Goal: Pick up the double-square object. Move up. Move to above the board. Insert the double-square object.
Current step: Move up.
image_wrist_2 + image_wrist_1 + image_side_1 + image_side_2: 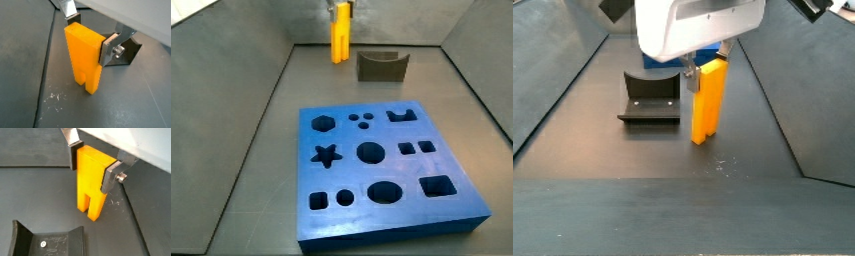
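Note:
The double-square object is a tall yellow-orange piece held upright with its two prongs pointing down at the dark floor. My gripper is shut on its upper part, one silver finger flat against each side face. Both wrist views show this grip, and so does the side view from the opposite side of the double-square object. In a side view the piece hangs beside the fixture, prong ends clear of the floor. The blue board lies well in front of the piece.
The dark fixture stands right next to the piece, also seen as the fixture at the back of the bin. Sloping grey walls close in the floor on both sides. A strip of the blue board shows behind the gripper.

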Robot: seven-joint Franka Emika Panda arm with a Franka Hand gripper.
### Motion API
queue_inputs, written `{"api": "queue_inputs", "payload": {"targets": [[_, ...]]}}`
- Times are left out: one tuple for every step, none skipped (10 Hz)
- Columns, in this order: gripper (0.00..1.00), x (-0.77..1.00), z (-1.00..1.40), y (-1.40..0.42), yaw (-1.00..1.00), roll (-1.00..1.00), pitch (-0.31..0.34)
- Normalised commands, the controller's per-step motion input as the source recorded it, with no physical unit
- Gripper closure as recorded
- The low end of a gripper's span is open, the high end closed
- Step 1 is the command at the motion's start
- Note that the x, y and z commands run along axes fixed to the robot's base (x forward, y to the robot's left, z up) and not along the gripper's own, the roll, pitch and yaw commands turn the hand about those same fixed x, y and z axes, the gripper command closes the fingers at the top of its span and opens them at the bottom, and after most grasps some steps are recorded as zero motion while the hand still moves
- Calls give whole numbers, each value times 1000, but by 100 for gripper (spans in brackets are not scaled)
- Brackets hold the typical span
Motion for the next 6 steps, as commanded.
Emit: {"api": "queue_inputs", "payload": {"targets": [[100,19,814,-14,-10,2,9],[100,5,740,-10,-11,8,31],[100,2,575,1,-12,25,54],[100,4,444,3,-9,35,69],[100,6,314,4,-5,43,85],[100,10,184,6,1,52,94]]}}
